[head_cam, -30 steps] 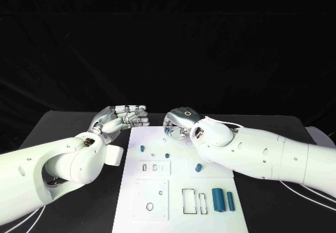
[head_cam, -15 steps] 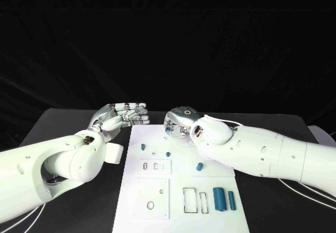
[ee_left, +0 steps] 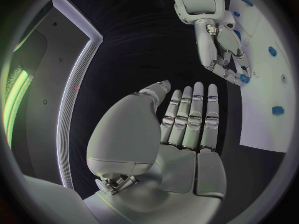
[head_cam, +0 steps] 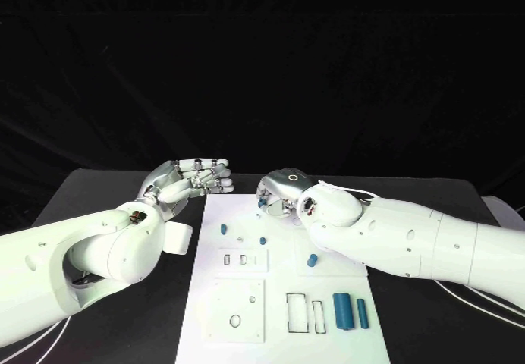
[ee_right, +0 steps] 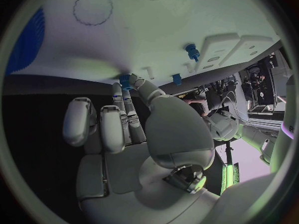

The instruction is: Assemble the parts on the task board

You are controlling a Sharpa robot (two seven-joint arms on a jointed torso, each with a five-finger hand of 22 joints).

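The white task board [head_cam: 279,303] lies along the middle of the black table. My right hand [head_cam: 282,193] sits at the board's far edge and pinches a small blue part [ee_right: 127,79] between thumb and fingertip; the same part [ee_left: 244,77] shows at that hand's fingertips in the left wrist view. My left hand [head_cam: 193,180] hovers beside the board's far left corner, fingers straight and close together [ee_left: 187,129], holding nothing. Small blue parts [head_cam: 223,228] [head_cam: 262,240] [head_cam: 311,261] stand further down the board. Two blue cylinders [head_cam: 341,307] [head_cam: 361,313] lie near its right front.
Rectangular outlines and slots [head_cam: 297,313] mark the board's near half, with an inset plate [head_cam: 239,300] to their left. Both white forearms [head_cam: 88,258] [head_cam: 426,243] flank the board over the table. Black table surface [head_cam: 99,189] lies on either side.
My left hand has held still. My right hand keeps its pinch on the blue part at the board's far edge, almost unmoved.
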